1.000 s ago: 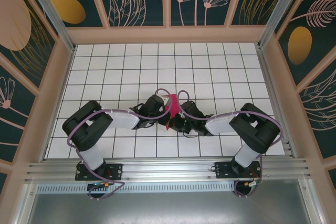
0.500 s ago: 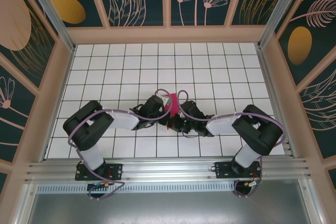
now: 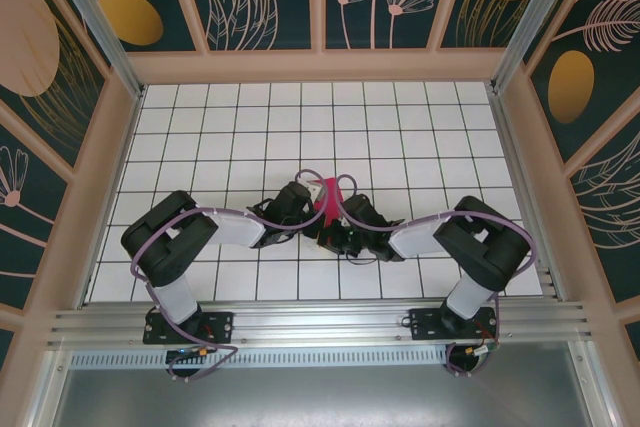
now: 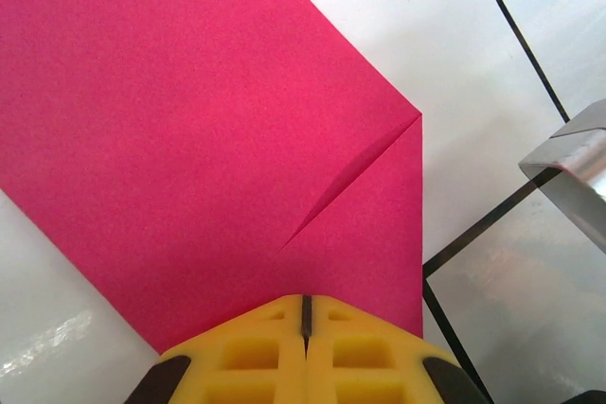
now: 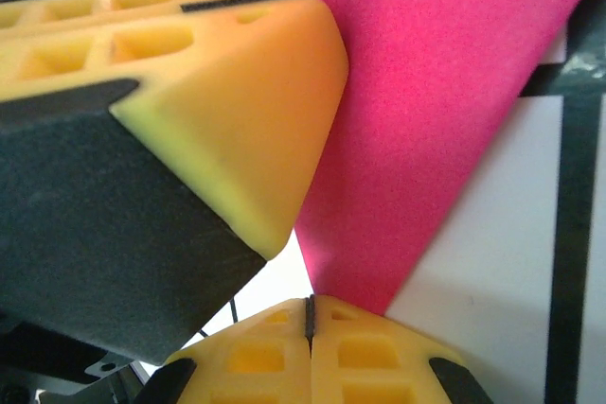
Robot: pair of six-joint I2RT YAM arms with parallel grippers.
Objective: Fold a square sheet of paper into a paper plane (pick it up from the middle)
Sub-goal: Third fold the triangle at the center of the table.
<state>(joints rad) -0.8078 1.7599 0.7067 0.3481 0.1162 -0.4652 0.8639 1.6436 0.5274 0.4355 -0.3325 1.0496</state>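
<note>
The magenta-red paper (image 3: 326,209) lies folded on the tiles between my two grippers. In the left wrist view the paper (image 4: 189,111) is a flat pointed shape with a creased flap at its right side. My left gripper (image 4: 305,314) is shut, and its yellow fingertips rest on the paper's near edge. In the right wrist view the paper (image 5: 426,92) narrows to a tip that meets my right gripper (image 5: 310,314), also shut, with nothing seen in its slit. The left gripper's fingers (image 5: 189,63) stand close by at upper left. From above, the left gripper (image 3: 314,214) and right gripper (image 3: 329,236) nearly touch.
White tiled floor (image 3: 250,137) stretches around the arms inside wooden walls (image 3: 320,65). A shiny grey part (image 4: 573,172) juts in at the right of the left wrist view. Purple cables (image 3: 340,187) loop over both wrists.
My right gripper has moved only slightly. The left gripper has hardly moved.
</note>
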